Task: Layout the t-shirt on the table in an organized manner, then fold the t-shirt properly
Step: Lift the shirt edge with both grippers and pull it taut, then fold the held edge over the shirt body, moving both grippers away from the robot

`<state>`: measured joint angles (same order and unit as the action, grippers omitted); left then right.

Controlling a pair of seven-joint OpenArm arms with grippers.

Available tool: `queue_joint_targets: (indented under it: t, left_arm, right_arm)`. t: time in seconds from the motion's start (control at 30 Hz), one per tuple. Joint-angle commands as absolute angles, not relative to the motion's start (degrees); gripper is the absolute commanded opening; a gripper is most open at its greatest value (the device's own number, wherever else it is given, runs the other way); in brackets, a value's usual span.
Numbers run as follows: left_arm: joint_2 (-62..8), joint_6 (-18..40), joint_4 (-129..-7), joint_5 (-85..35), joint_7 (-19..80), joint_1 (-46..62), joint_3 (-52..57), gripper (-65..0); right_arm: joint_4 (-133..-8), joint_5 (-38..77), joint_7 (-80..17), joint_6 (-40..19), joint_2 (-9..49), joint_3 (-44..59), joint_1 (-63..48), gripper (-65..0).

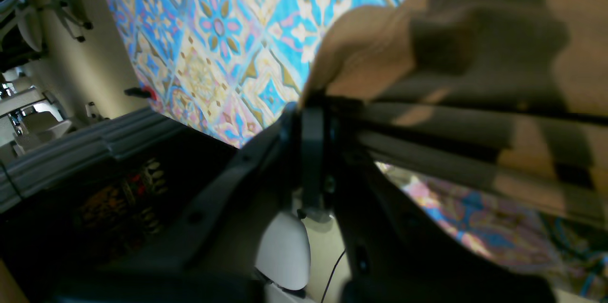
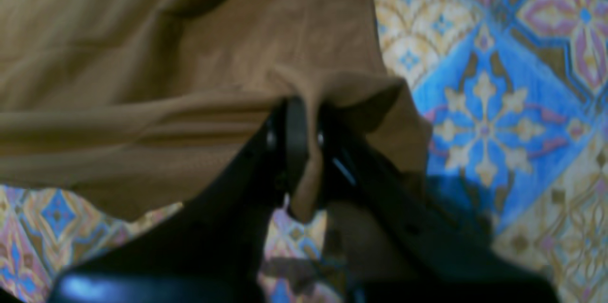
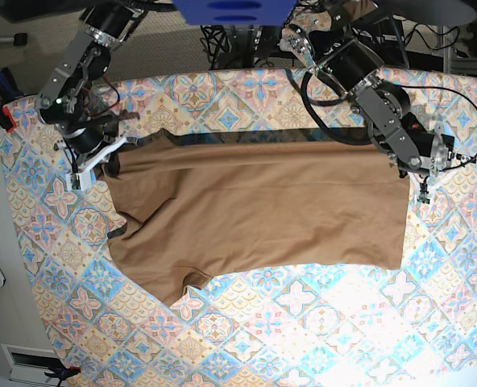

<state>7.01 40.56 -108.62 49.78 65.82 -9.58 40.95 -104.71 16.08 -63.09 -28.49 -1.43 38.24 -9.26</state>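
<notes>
Right gripper [image 2: 304, 118] fingers clamped on t-shirt [image 3: 255, 214] corner — lifted | left gripper [image 1: 311, 103] fingers pinching opposite corner | t-shirt spread across table [image 3: 319, 322] — far edge stretched between both grippers

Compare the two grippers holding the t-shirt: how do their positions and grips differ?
The left gripper pinches the t-shirt at its straight end, on the base view's right; the right gripper pinches the opposite end, by a sleeve. In the wrist views, cloth stretches taut from the left gripper, but bunches and droops between the right gripper's jaws. Both are shut on the cloth above the table.
</notes>
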Motion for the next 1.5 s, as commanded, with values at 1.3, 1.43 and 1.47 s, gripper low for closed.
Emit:
queue_joint_targets:
  t: [1.3, 1.43, 1.47]
  left_arm:
    - [7.52, 40.0, -107.56, 41.1, 61.05, -8.92, 36.44, -65.0]
    - [7.78, 40.0, -107.47, 36.79, 60.97, -8.84, 38.46, -65.0]
    - [7.78, 40.0, -106.95, 35.91, 60.88, -8.84, 38.99, -65.0]
  right_arm:
    - [-101.85, 15.96, -61.85, -28.0, -0.66, 34.95, -8.84, -65.0]
    - [-101.85, 15.96, -61.85, -28.0, -0.66, 34.95, -8.84, -65.0]
    - [-101.85, 15.96, -61.85, -28.0, -0.66, 34.95, -8.84, -65.0]
